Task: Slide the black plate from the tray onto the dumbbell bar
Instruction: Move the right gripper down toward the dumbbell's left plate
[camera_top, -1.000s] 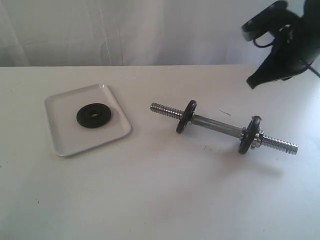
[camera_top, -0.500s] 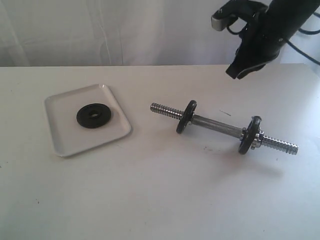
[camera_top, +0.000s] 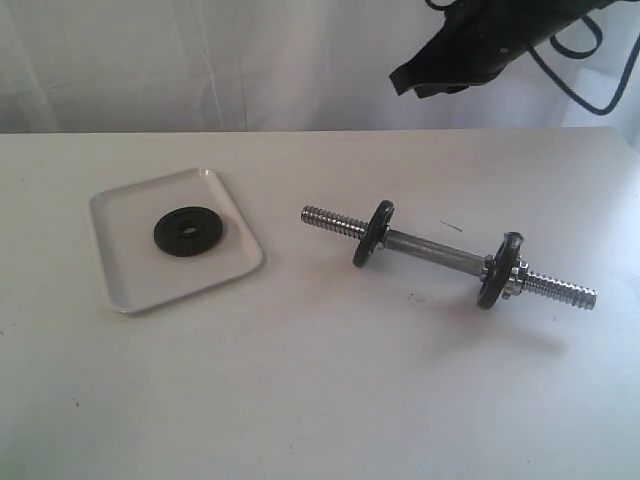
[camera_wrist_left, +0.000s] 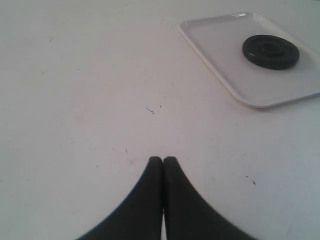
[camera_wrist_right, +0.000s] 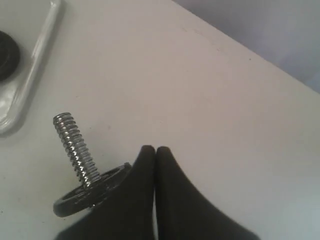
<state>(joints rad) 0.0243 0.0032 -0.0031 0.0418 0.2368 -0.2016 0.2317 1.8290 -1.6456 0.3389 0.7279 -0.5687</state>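
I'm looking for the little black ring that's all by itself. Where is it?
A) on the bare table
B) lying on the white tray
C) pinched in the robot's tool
B: the black plate lies flat inside the tray, well apart from the dumbbell bar.

You can read no writing, number, brand or sign in any of the three views. Neither the black plate (camera_top: 188, 231), the tray (camera_top: 135, 272) nor the dumbbell bar (camera_top: 435, 253) shows lettering you can make out.
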